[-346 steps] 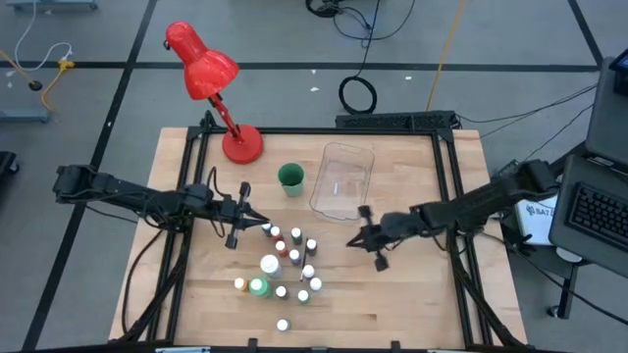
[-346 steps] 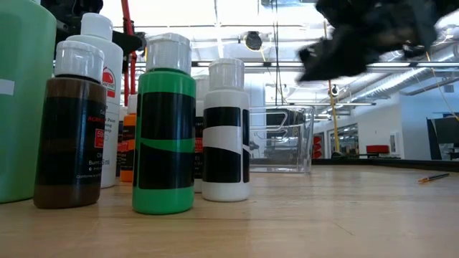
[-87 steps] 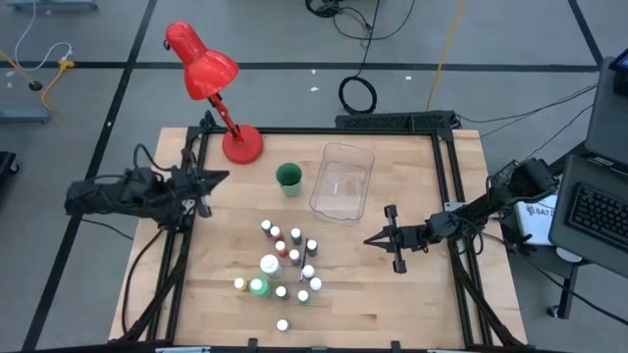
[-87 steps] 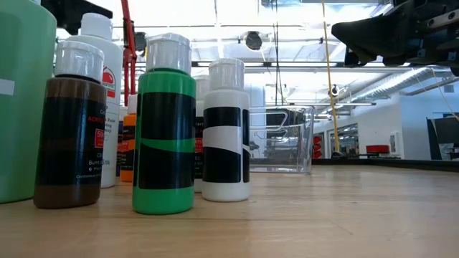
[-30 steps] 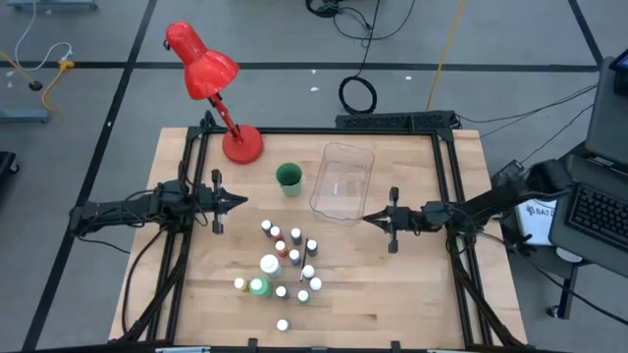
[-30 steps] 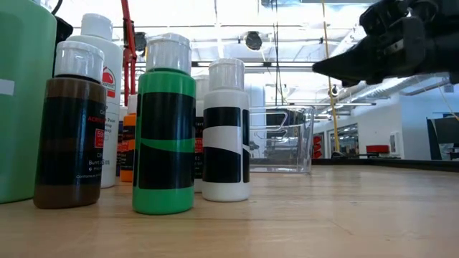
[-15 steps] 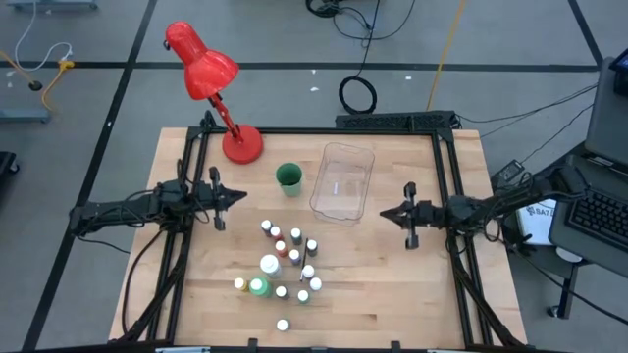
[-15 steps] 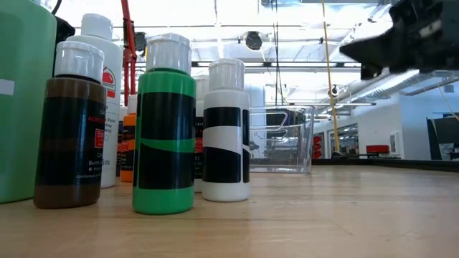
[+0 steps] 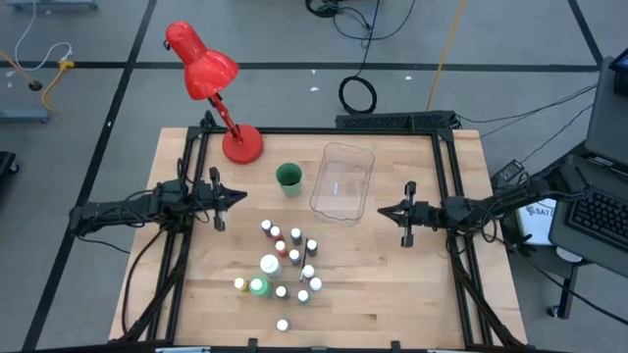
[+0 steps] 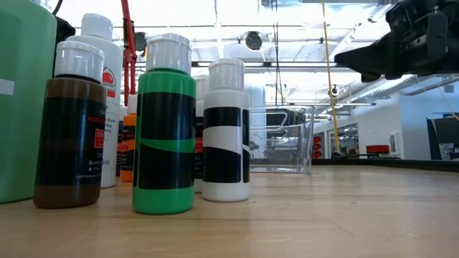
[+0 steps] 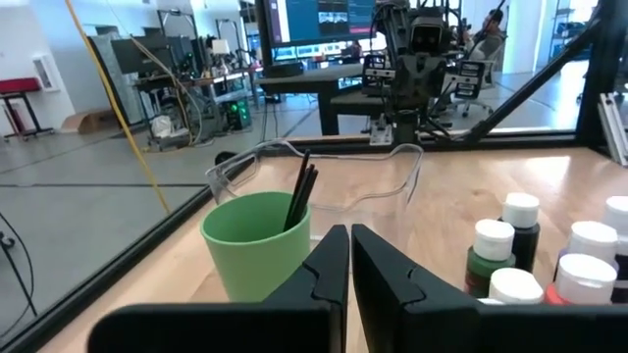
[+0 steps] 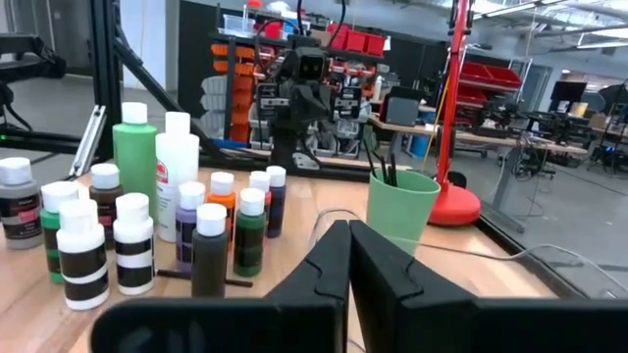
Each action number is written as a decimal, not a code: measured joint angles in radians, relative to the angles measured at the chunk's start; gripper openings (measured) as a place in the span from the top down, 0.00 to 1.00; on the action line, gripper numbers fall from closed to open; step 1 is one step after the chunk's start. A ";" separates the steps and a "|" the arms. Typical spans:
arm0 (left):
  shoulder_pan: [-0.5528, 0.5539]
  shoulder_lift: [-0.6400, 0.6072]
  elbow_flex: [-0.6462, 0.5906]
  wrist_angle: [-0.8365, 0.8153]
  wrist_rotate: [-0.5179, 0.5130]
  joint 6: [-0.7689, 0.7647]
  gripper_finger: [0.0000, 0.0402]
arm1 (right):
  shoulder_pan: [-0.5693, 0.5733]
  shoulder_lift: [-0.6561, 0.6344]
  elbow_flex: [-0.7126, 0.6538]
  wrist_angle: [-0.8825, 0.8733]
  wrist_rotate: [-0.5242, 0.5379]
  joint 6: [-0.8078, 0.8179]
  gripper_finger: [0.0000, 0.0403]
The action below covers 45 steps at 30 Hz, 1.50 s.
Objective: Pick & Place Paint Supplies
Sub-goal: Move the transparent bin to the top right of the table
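Note:
Small white-capped paint bottles [image 9: 287,257] stand in a cluster on their bases at mid-table, with a bigger white bottle [image 12: 177,157] and a bigger green one [image 12: 134,152] among them. Thin dark brushes [image 11: 299,191] lean inside the green cup [image 9: 289,176]. One more brush [image 12: 196,277] lies flat on the table by the bottles. My left gripper [image 9: 236,197] hovers shut to the left of the cluster and cup. My right gripper [image 9: 381,211] hovers shut to the right of them, near the clear tray [image 9: 343,179]. Neither gripper holds anything.
A red desk lamp [image 9: 211,78] stands on its base at the table's far left corner. The clear tray lies right of the green cup. Bare wood shows along the near edge and the right side [image 9: 412,284]. A keyboard and a monitor sit beyond the right edge.
My right gripper has drawn back toward the table's right edge and slightly toward the far edge, away from the tray, then held still. It stays shut. My left gripper has drawn back toward the table's left edge.

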 joint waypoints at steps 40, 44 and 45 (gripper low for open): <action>0.000 0.002 -0.001 0.007 0.004 -0.004 0.95 | -0.046 0.434 0.707 -0.767 -0.003 0.122 0.54; 0.000 0.002 -0.001 0.007 0.004 -0.004 0.95 | -0.061 0.524 0.807 -0.945 -0.023 0.152 0.50; 0.000 0.002 -0.001 0.007 0.004 -0.004 0.95 | -0.060 0.543 0.826 -0.967 -0.008 0.142 0.49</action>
